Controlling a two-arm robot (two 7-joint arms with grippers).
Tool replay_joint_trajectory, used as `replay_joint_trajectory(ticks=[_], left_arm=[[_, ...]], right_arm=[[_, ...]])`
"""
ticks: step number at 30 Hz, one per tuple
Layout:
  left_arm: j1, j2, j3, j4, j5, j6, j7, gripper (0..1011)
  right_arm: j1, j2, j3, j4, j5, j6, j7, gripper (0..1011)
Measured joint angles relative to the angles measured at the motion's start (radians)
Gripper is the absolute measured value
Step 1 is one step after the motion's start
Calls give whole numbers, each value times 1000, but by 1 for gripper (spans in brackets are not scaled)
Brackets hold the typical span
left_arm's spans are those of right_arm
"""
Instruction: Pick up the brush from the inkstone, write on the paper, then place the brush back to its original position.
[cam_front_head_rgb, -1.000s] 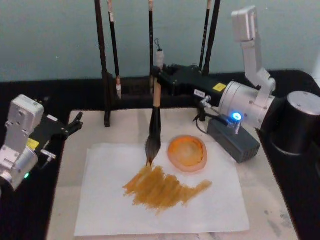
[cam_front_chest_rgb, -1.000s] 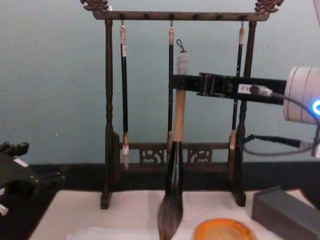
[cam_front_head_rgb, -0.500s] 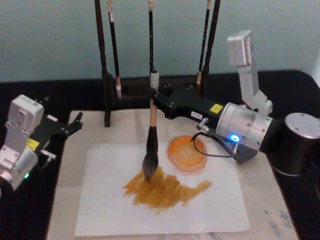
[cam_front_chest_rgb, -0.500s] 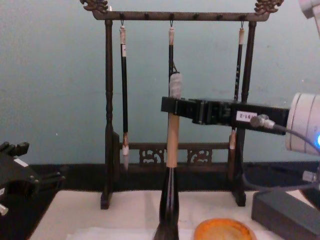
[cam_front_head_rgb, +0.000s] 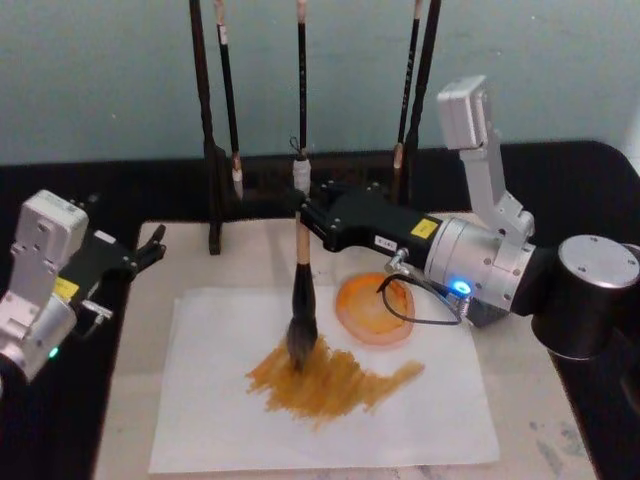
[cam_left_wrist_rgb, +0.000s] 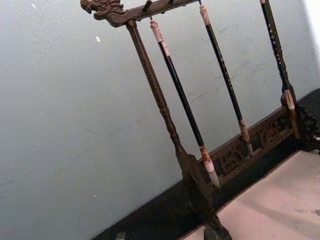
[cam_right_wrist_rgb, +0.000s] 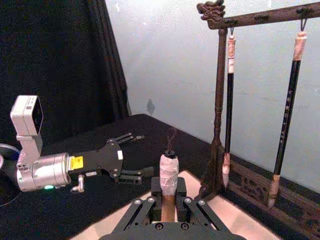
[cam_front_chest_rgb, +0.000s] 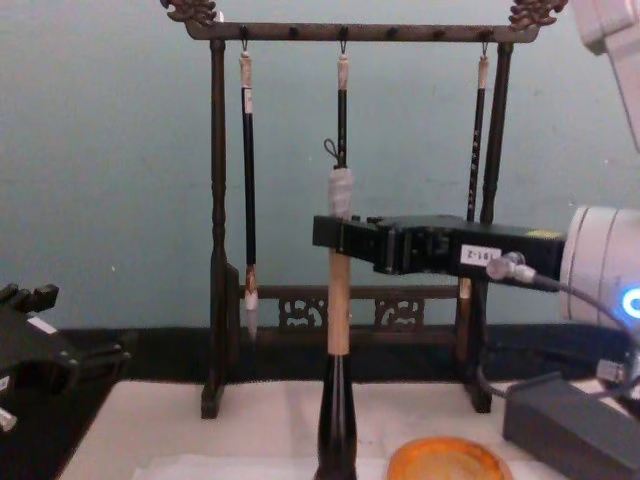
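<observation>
Right gripper (cam_front_head_rgb: 303, 214) fingers clamp brush (cam_front_head_rgb: 301, 285): upright, tuft down on paper (cam_front_head_rgb: 425, 420) (left gripper (cam_front_head_rgb: 152, 246) fingers apart, idle).

The right gripper (cam_front_head_rgb: 303, 218) has come down and drawn nearer and a little to the left, carrying the brush (cam_front_head_rgb: 301, 300) with it. A second ago the tuft tip only met the far left edge of the ochre smear (cam_front_head_rgb: 330, 382) on the paper (cam_front_head_rgb: 215, 410); now the tuft sits lower, within the smear and seemingly pressed into it. In the chest view the brush's whitish end has dropped from high on the rack to about mid-height, and the tuft has sunk below the lower edge. The right arm now hides most of the grey block, and its black cable (cam_front_head_rgb: 415, 312) crosses the inkstone (cam_front_head_rgb: 362, 305).
</observation>
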Motion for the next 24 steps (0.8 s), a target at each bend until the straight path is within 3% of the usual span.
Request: replay_joint_trajectory(ticks=[9, 24], left_arm=[[0, 0, 0, 0, 0, 0, 0, 1010], [0, 0, 0, 0, 0, 0, 0, 1010]], right_arm=[[-6, -12, 12, 11, -28, 12, -2, 160], [-6, -10, 11, 11, -27, 11, -3, 160]])
